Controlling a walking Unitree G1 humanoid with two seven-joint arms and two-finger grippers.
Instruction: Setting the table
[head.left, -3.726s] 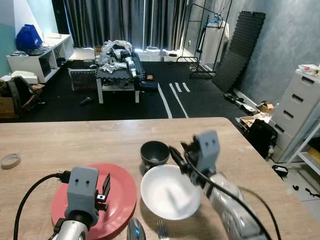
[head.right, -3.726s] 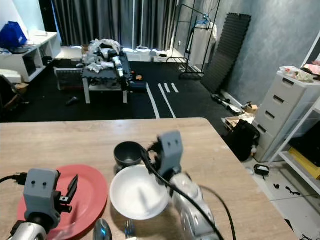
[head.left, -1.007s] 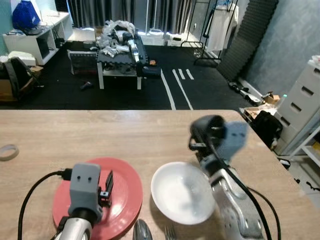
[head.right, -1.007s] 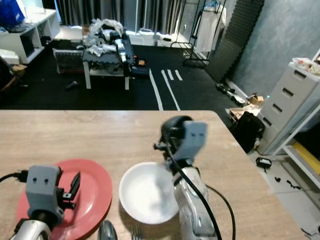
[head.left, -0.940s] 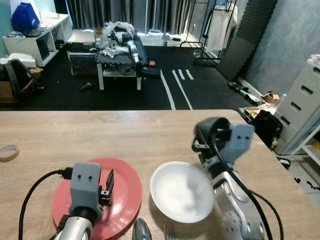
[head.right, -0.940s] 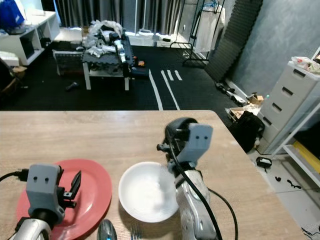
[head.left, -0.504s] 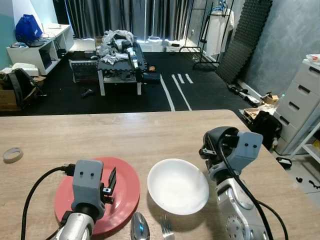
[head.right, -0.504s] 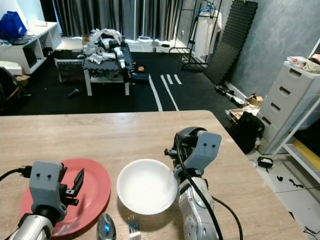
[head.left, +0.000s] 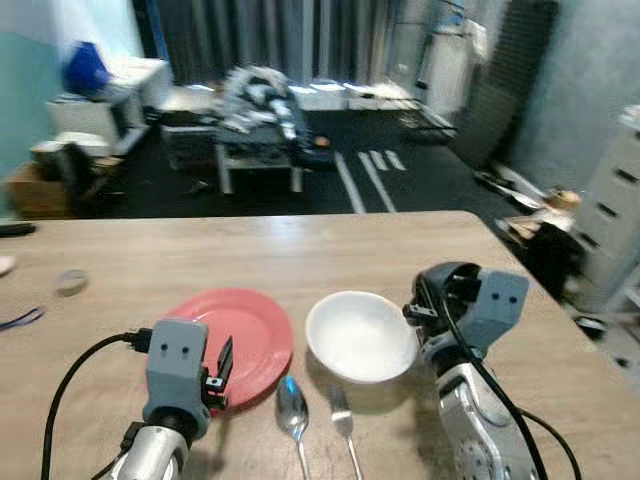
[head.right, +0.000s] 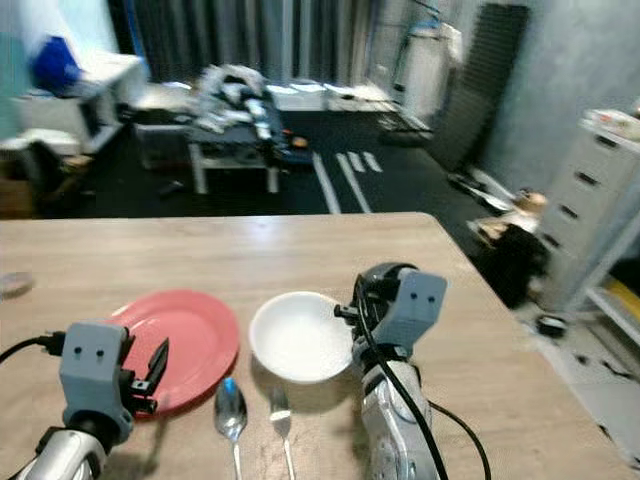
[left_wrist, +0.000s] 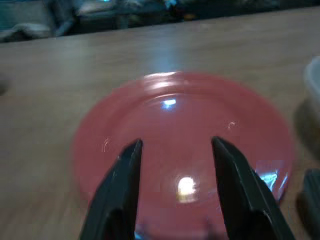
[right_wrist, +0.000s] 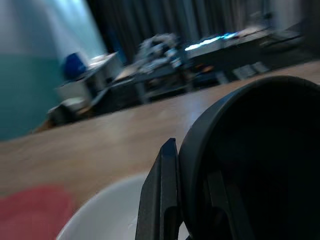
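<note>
Dark bowl (right_wrist: 260, 160) clamped in right jaws

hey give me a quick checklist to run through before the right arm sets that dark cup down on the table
1. Right claw holding the dark cup: ok, a finger runs down the rim's outside, another shows inside the cup.
2. Cup lifted off the table: ok, held beside the white bowl.
3. Bare wood on the arm's outer side for a landing spot: ok.
4. Cup's distance from the bowl rim: cannot tell, they sit very close.
5. Left claw out of the way: ok, open over the red plate.
6. Spoon and fork in place: ok, lying before the bowl.
</note>
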